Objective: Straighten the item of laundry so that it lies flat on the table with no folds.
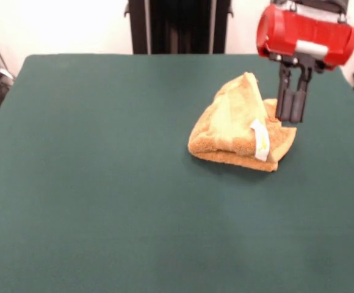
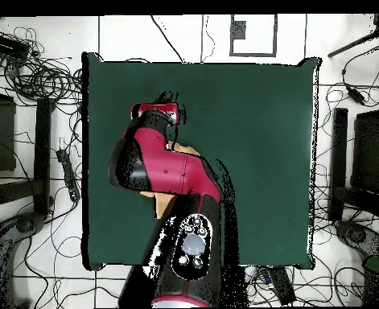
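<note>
Crumpled towel – gripper just beside.

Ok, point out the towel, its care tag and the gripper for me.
towel (image 1: 229,119): front view, pale band on the raised fold.
care tag (image 1: 261,139): front view, middle of the white strip.
gripper (image 1: 290,117): front view, between its fingertips.

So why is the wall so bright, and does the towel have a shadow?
Front view: the wall behind the table is washed out to near white by glare, and the towel casts only a thin dark shadow along its near edge, so the light looks soft. Overhead view: the arm covers most of the towel, so no shadow can be made out there.
</note>
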